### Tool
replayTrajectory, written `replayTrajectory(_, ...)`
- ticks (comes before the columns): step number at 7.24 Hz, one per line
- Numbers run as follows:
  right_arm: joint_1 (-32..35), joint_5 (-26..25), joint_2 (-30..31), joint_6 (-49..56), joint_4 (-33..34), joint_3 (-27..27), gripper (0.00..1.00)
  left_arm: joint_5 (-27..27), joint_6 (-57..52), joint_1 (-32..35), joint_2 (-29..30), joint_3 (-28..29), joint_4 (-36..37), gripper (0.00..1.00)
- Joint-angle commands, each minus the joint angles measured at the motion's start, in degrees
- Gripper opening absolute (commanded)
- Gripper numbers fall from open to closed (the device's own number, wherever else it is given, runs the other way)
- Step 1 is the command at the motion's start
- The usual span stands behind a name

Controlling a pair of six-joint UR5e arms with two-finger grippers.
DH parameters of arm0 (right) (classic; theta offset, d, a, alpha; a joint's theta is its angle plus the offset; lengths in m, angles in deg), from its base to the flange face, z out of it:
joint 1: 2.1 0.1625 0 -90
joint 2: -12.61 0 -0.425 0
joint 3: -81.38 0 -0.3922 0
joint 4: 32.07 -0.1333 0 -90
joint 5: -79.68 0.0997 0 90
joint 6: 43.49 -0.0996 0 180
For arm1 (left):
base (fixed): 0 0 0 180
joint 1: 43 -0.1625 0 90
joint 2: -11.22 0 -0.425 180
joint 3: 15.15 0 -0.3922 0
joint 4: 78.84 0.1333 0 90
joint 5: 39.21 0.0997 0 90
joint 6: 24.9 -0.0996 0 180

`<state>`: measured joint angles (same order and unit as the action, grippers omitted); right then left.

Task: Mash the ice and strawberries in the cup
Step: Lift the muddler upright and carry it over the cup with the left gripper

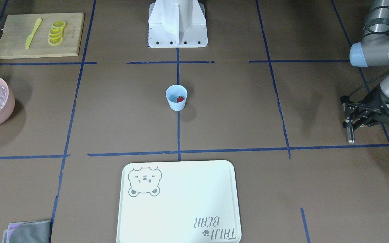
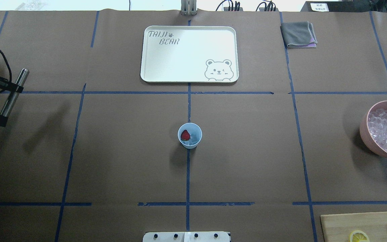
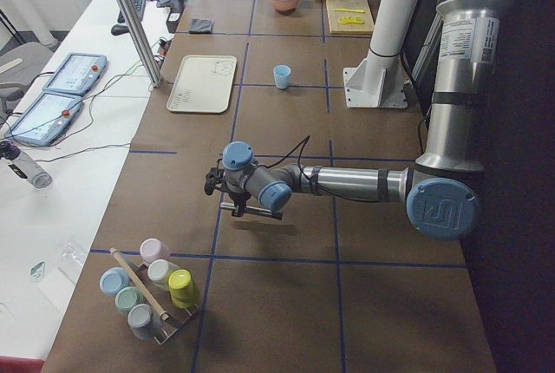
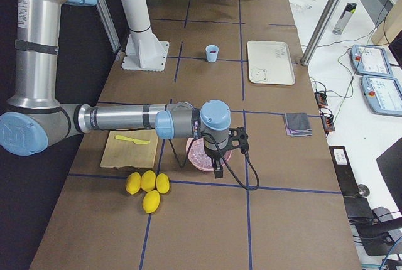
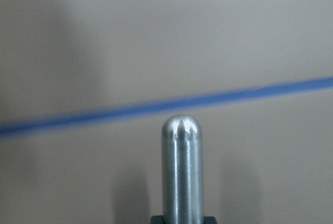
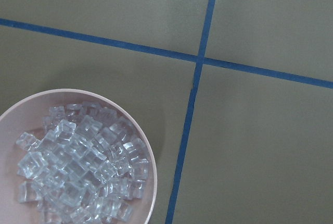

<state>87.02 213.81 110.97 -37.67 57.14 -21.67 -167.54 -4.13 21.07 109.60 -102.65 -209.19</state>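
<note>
Cup (image 2: pixel 189 144), holding strawberry (image 2: pixel 185 135) and ice (image 2: pixel 195 137), midway between the table's (image 2: pixel 113 151) left and right edges; left hand (image 1: pixel 349 118) pinching rod (image 1: pixel 350 135) near left edge; right hand (image 4: pixel 218 168) above bowl (image 4: pixel 200 158), open

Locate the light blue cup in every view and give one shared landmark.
Front-facing: cup at centre, on the tape line.
Overhead: centre.
Left: upper middle.
Right: upper middle.
Left wrist: absent.
Right wrist: absent.
Landmark: bear tray, in all four exterior views.
</note>
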Motion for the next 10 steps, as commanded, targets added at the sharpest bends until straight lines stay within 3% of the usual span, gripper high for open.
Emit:
replayTrajectory(1,0.00,0.00,-0.01,-0.10,0.00,0.04,0.99,-0.17,-2.33,0.01,7.41,-1.00,-6.29,0.02)
replayTrajectory(3,0.00,0.17,0.08,-0.10,0.00,0.04,0.99,0.35,2.17,-0.34,11.56,-0.30,-23.54,0.00)
replayTrajectory(5,0.00,0.09,0.08,-0.10,0.00,0.04,0.99,0.26,1.64,-2.70,19.53,-0.30,-29.57,0.00)
replayTrajectory(7,0.00,0.09,-0.27,-0.02,0.00,0.04,0.99,1.05,1.82,-7.34,23.50,1.44,-42.63,0.00)
replayTrajectory(8,0.00,0.17,-0.27,-0.10,0.00,0.04,0.99,4.54,1.65,-11.12,23.79,1.46,-47.14,0.00)
replayTrajectory(10,0.00,0.44,-0.10,-0.28,0.00,-0.40,0.99,24.33,1.64,-26.89,23.70,2.51,-58.22,0.00)
